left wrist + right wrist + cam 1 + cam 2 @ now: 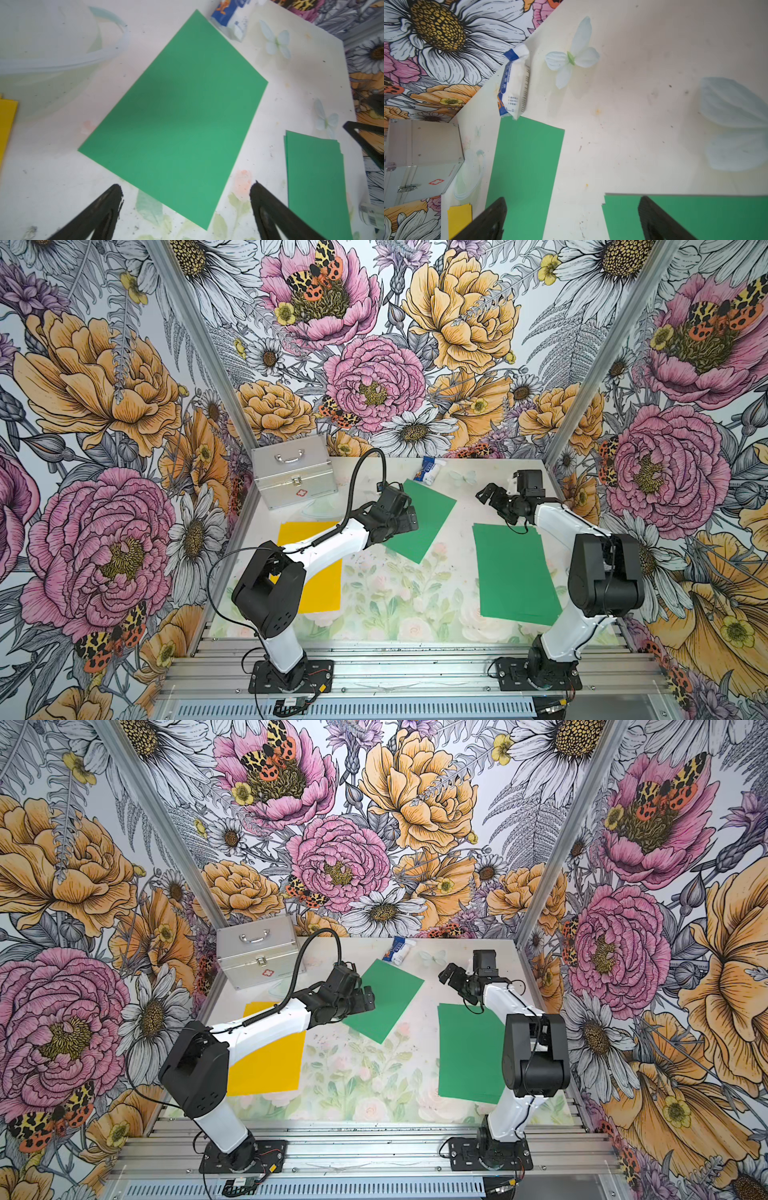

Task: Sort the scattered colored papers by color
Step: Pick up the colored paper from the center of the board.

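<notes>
A single green paper (432,510) (390,994) lies tilted on the middle of the table, filling the left wrist view (176,116). My left gripper (409,520) (186,186) hovers open over its near-left corner, holding nothing. A stack of green papers (515,572) (469,1052) (695,216) lies flat on the right. My right gripper (488,495) (572,199) stands open above the table just beyond the stack's far-left corner, with nothing between its fingers. Yellow paper (322,585) (270,1060) lies on the left, partly hidden under the left arm.
A silver metal case (293,472) stands at the back left. A small blue-and-white packet (430,470) (513,83) lies at the back edge, touching the tilted green sheet's far corner. Flowered walls close in the table on three sides.
</notes>
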Robot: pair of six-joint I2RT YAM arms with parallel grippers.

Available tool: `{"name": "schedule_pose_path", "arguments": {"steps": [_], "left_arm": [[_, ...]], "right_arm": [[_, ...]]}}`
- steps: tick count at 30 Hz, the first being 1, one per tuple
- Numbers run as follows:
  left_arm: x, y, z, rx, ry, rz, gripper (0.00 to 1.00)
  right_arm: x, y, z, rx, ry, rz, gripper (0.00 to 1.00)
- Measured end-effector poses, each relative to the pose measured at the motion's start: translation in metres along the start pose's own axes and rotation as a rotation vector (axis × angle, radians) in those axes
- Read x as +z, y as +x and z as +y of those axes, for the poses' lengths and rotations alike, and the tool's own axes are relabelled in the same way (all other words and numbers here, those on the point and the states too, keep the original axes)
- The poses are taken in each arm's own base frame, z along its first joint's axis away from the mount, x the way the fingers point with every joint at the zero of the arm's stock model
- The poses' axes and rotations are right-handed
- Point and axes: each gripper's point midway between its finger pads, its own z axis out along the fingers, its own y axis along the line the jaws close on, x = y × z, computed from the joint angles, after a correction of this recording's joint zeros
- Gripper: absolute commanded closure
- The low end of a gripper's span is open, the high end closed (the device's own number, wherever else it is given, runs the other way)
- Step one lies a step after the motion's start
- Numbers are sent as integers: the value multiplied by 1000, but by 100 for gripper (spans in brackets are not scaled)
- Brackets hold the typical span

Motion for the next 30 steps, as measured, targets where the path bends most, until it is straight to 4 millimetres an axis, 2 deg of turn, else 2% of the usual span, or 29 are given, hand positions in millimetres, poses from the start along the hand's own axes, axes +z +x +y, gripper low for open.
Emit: {"name": "schedule_pose_path", "arguments": {"steps": [3,6,11,14,17,22,30], "left_arm": [[9,2,31,-42,-10,36,2],[12,1,40,-94,70,56,2],[14,-15,51,-212,208,47,2],[11,-27,50,-239,268,37,2],[11,-30,44,-259,329,53,2],[24,-21,44,-291,361,110,2],[35,-18,50,-326,364,136,2]], "right_arm": [[18,-7,14,-21,-57,27,1],[34,-4,18,-28,-83,63,0],[53,-1,18,-19,-107,109,5],[65,-3,20,-2,-130,129,7],[76,-2,17,14,-134,147,7],[92,0,15,56,-155,183,10],[105,2,13,95,-165,209,13]]}}
